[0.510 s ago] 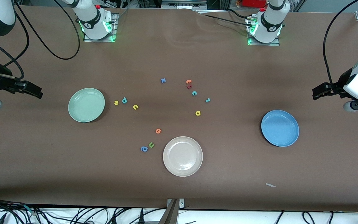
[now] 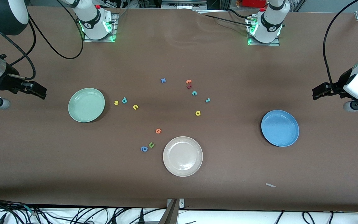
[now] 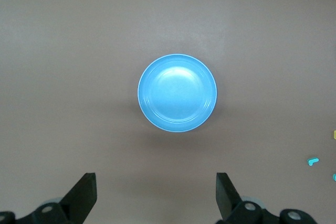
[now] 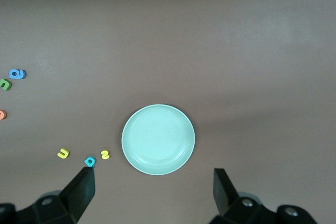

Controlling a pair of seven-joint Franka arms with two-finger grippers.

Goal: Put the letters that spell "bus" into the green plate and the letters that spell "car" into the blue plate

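The green plate (image 2: 86,105) (image 4: 158,139) lies empty toward the right arm's end. Beside it lie the yellow s (image 2: 116,102) (image 4: 105,155), teal b (image 2: 124,100) (image 4: 90,161) and yellow u (image 2: 135,107) (image 4: 63,153). Mid-table sit the teal c (image 2: 194,93), teal r (image 2: 207,100) (image 3: 313,161) and yellow a (image 2: 198,113). The blue plate (image 2: 280,128) (image 3: 177,92) is empty toward the left arm's end. My right gripper (image 2: 41,92) (image 4: 154,174) hangs open over bare table outside the green plate. My left gripper (image 2: 317,92) (image 3: 156,182) waits open outside the blue plate.
A cream-white plate (image 2: 182,156) lies nearest the front camera, with a green u (image 2: 151,144), blue a (image 2: 144,149) and orange letter (image 2: 158,131) beside it. A blue x (image 2: 163,80), an orange letter (image 2: 188,81) and a dark red letter (image 2: 189,86) lie by the teal c.
My right arm has shifted a little toward the green plate. The left arm, the letters and the plates have not moved.
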